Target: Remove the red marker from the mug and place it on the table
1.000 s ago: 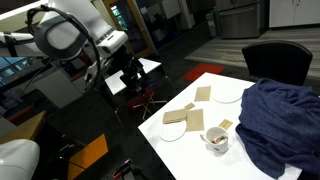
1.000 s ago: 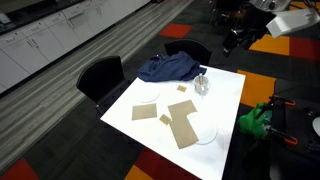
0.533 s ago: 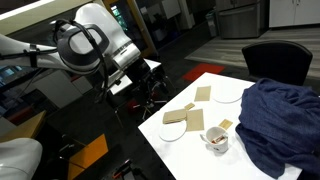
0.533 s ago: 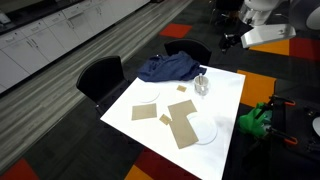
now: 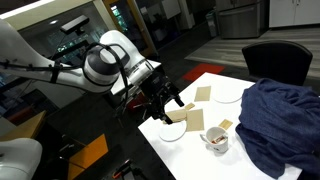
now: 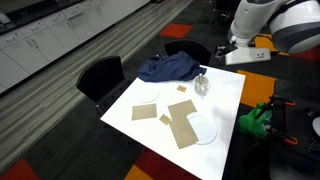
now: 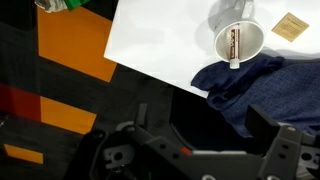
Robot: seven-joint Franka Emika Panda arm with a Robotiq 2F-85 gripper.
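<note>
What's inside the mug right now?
Wrist view shows the red marker inside the mug, nothing else visible in it. The mug's bottom directly under the marker is covered by it.
</note>
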